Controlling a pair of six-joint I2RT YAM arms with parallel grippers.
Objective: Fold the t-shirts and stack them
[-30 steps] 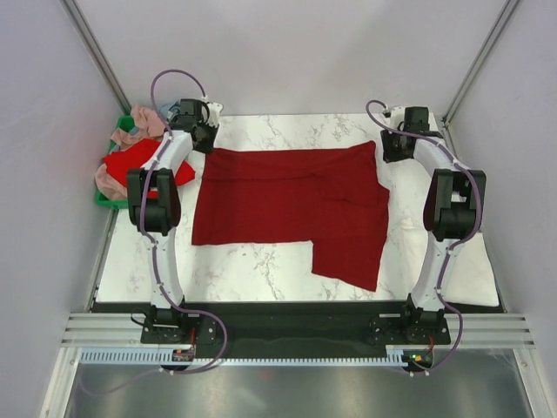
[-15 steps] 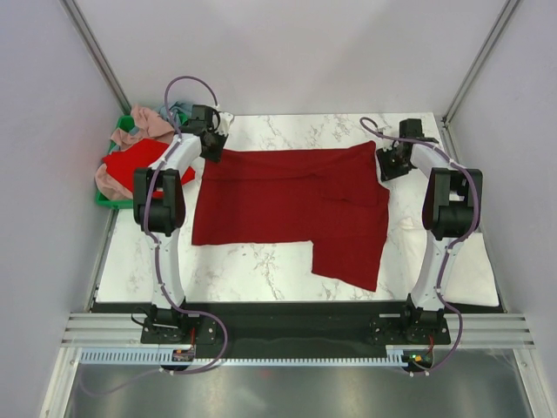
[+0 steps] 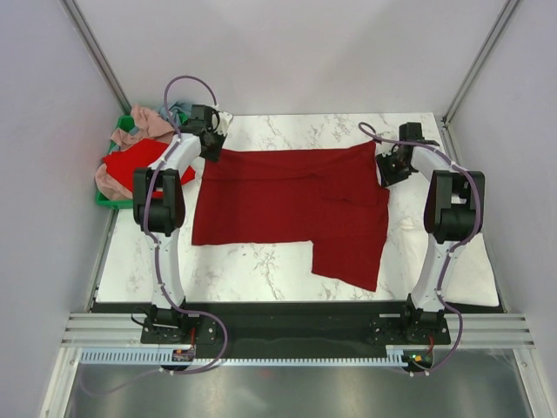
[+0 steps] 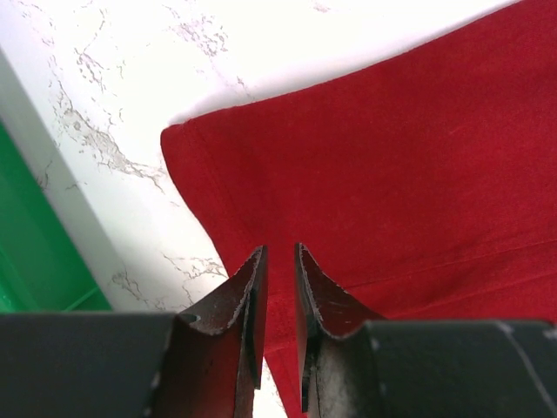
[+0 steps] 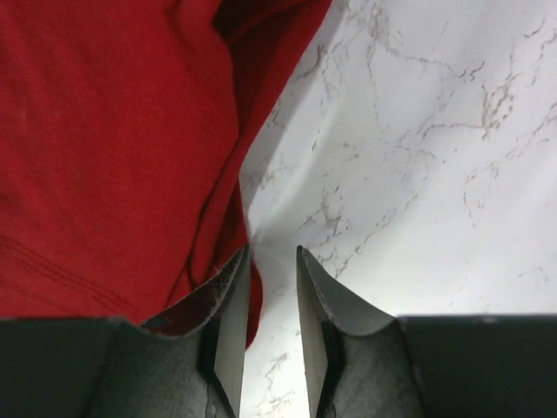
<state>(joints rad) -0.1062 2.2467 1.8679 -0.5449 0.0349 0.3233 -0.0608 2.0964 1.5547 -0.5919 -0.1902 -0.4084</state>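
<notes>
**Both arms have moved in on the far corners of the dark crimson cloth t-shirt (image 3: 291,200), which lies spread on the white marble counter (image 3: 261,270); a fold looks ready to begin.**
The left end effector (image 4: 278,252) hovers over the far-left corner and the right end effector (image 5: 271,252) over the far-right edge. Both have their fingers narrowly parted and pinch nothing yet.

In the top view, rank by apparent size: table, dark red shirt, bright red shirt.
Largest to smallest:
table
dark red shirt
bright red shirt, partly hidden
</notes>
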